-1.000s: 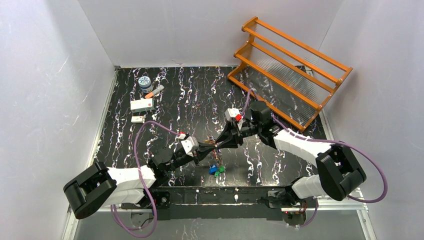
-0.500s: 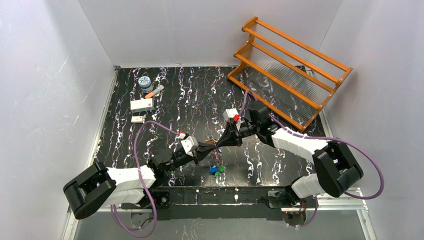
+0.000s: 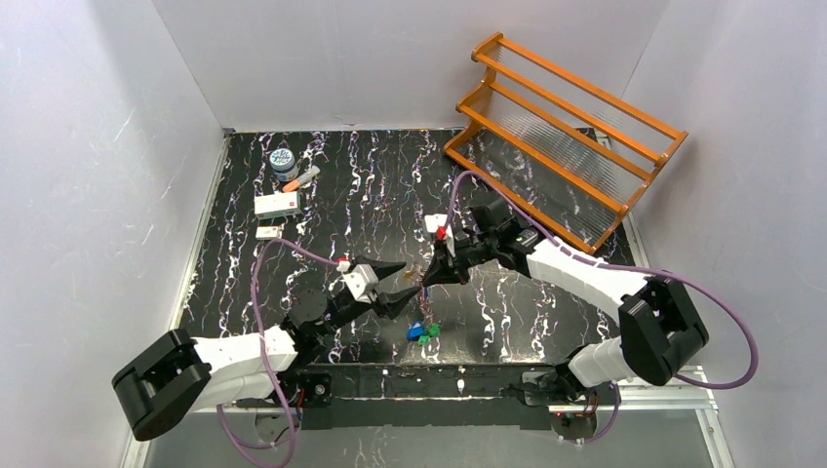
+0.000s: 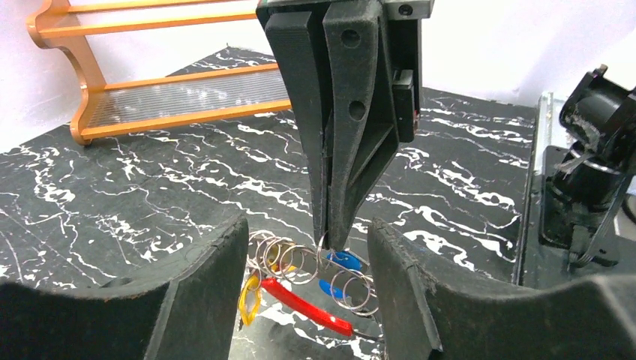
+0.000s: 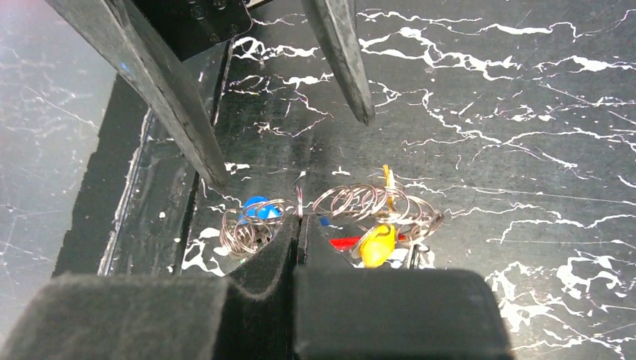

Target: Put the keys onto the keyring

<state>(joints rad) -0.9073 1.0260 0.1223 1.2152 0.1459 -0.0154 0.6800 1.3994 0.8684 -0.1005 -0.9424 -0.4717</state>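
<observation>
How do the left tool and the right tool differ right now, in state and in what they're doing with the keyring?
The left tool is open, while the right tool is shut. The right tool pinches the wire of the keyring; the left tool grips nothing, its fingers spread apart. Both point toward the keyring.

Both units are of matching build. The left arm and right arm have white shell links between bulky black joint housings. A purple cable loops off each, at lower left and far right of the overhead frame. Each wrist carries a small white block with a red spot. The right gripper has tapered black fingers with round screw holes in the side. The left gripper has matt black, slim blades.
</observation>
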